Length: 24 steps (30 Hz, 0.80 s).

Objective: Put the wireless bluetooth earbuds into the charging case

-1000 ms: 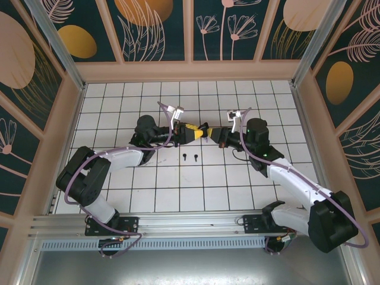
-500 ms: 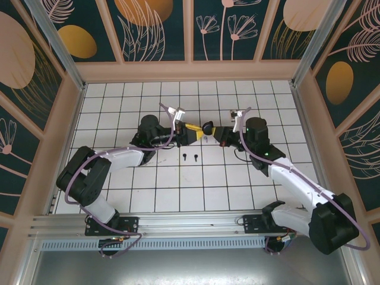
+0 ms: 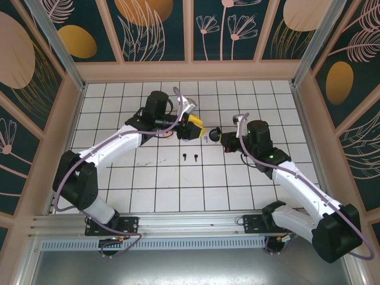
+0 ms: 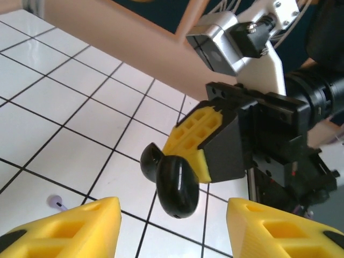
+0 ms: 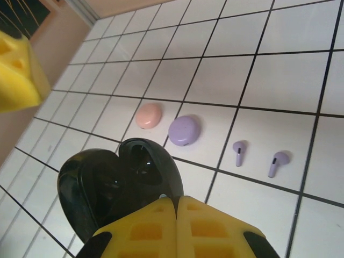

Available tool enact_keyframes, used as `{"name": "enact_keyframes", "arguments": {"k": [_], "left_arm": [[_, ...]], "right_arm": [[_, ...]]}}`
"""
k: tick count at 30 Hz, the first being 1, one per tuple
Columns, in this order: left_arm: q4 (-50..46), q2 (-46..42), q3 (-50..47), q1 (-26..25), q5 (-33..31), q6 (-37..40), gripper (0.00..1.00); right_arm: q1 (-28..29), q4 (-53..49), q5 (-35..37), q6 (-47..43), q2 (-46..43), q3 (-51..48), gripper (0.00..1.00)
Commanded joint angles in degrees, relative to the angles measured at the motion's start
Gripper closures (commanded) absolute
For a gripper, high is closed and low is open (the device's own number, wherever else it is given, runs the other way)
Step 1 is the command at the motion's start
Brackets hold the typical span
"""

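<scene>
Down on the counter (image 5: 269, 70), two lilac earbuds (image 5: 239, 152) lie mid-right in the right wrist view, two black earbuds (image 3: 185, 157) at the overhead view's centre — both pairs loose. The right jaws clamp the black case (image 5: 118, 188), lid raised; the left jaws — parted, empty — face it closely.

I can read no text, label, brand, number or sign in any view. The black charging case (image 4: 177, 188) presents a plain glossy shell. The wall panels (image 3: 154, 29) on the far side carry leaf and flower drawings, not lettering.
</scene>
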Motion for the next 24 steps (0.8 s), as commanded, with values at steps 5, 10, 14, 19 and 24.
{"name": "enact_keyframes", "arguments": {"k": [5,10,14,19,24], "left_arm": [[-26.7,5.7,9.3,0.1,4.9,15.3,0.47],[-35.2,10.7,13.7,0.1,8.9,20.5,0.52],[-37.8,11.9,14.8,0.0,10.6,22.5,0.53],[-38.3,12.4,15.4,-0.2,12.3,22.9,0.52],[-38.3,13.4,16.0,-0.8,12.8,22.8,0.53]], "right_arm": [[0.3,-5.3,-1.0,-10.7,-0.2,2.5,1.0],[0.4,-6.6,-3.6,-12.6,1.0,3.6,1.0],[0.9,-7.1,-5.1,-13.2,2.1,4.2,1.0],[2.2,-6.6,-5.2,-13.0,3.0,4.7,1.0],[4.2,-6.2,-4.5,-12.7,4.7,5.9,1.0]]}}
